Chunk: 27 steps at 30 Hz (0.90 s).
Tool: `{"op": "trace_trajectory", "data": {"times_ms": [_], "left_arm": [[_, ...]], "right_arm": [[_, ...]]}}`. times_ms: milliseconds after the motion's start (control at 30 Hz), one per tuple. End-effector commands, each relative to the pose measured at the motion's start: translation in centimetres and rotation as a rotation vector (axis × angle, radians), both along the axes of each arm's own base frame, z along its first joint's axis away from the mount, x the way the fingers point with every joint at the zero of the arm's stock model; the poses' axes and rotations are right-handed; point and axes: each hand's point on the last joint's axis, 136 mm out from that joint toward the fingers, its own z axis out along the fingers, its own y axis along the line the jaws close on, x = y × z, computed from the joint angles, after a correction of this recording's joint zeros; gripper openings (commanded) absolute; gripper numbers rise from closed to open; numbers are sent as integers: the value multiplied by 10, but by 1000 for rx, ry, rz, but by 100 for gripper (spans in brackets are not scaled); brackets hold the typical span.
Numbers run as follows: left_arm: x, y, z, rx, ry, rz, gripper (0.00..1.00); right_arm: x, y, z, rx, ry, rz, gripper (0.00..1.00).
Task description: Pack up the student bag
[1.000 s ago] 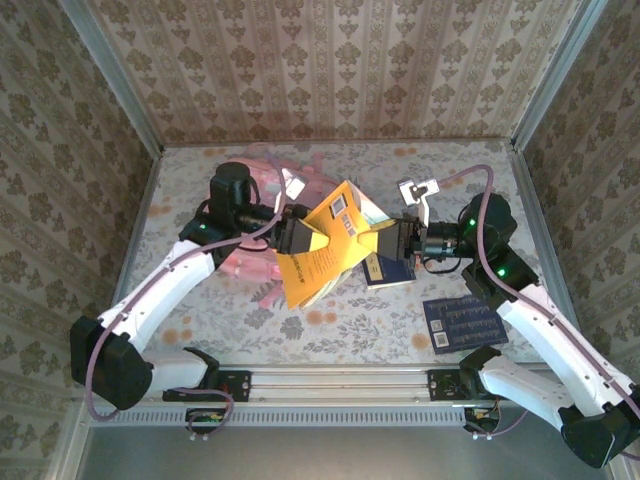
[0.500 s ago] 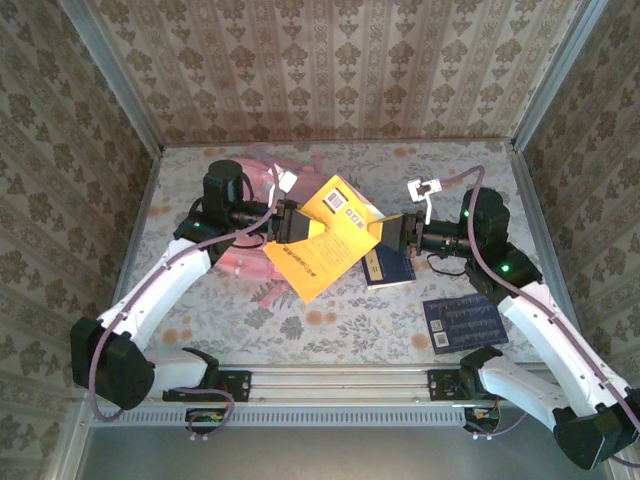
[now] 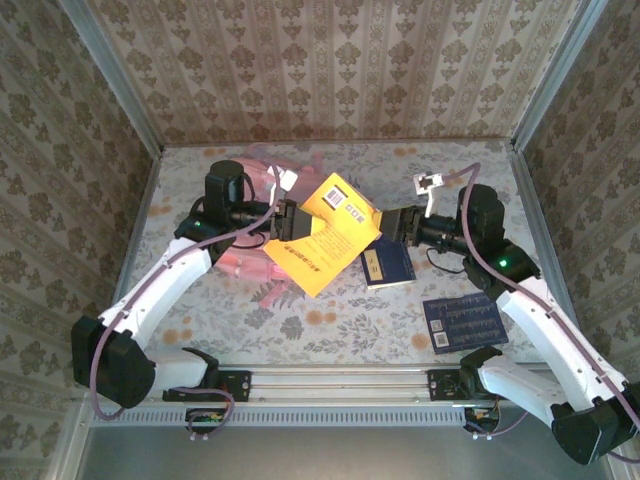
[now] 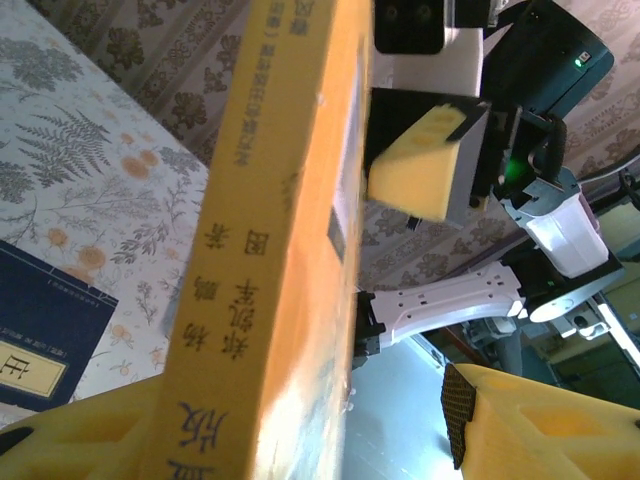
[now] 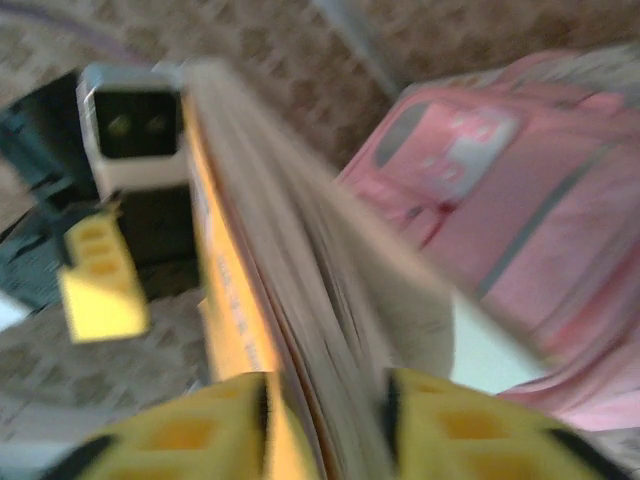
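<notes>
At mid-frame in the top view, K. notes: left gripper [image 3: 287,222] sits at the left edge of the yellow book [image 3: 328,238], right gripper [image 3: 392,222] at its right corner. Book is off the table [image 3: 300,320], tilted.

M.: Jaw state?

K.: Left wrist view: spine lies across one side, while one of the fingers [image 4: 520,430] stands off with a gap showing. Apart around the book; clamped or not, cannot tell. Right wrist view: both sides straddle the page edge, and blur hides whether they press. Cannot tell either.

M.: Bag?

K.: student bag [image 3: 245,262] lies at upper left of the table, under and behind the left arm, just left of the book. No open pocket discernible.

M.: Judgement: reads as a hand-over. To do it well, one gripper needs a sure squeeze before the other lets go; otherwise the book may drop onto the blue book [image 3: 385,266] just below its right corner. After that, carry it spine-first toward the bag, pages shut. Second dark book [image 3: 463,320] lies at lower right.
</notes>
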Motion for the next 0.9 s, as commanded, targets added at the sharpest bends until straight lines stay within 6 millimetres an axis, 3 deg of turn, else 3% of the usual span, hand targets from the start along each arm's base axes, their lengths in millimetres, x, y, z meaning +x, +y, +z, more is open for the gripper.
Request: {"op": "trace_trajectory", "data": {"times_ms": [0,100,300,500,667,700,767,833,867], "left_arm": [[-4,5,33,-52,-90,15,0],[-3,5,38,-64,-91,32,0],[1,5,48,-90,-86,61,0],[0,3,58,-115,-88,80,0],[-4,-6,61,-126,-87,71,0],[-4,-7,61,-124,-84,71,0],[-2,-8,62,-117,-85,83,0],[1,-7,58,-93,-89,106,0],[2,-6,56,-80,-88,120,5]], "right_arm": [[18,-29,-4,-20,22,-214,74],[23,-36,-20,-12,86,-272,98],[19,0,-35,98,138,-158,100],[15,41,-18,279,70,11,100],[14,68,9,351,0,90,99],[14,71,14,367,-15,97,97],[16,70,21,391,-35,85,83],[17,65,21,393,-41,54,49],[18,63,19,382,-36,36,28]]}}
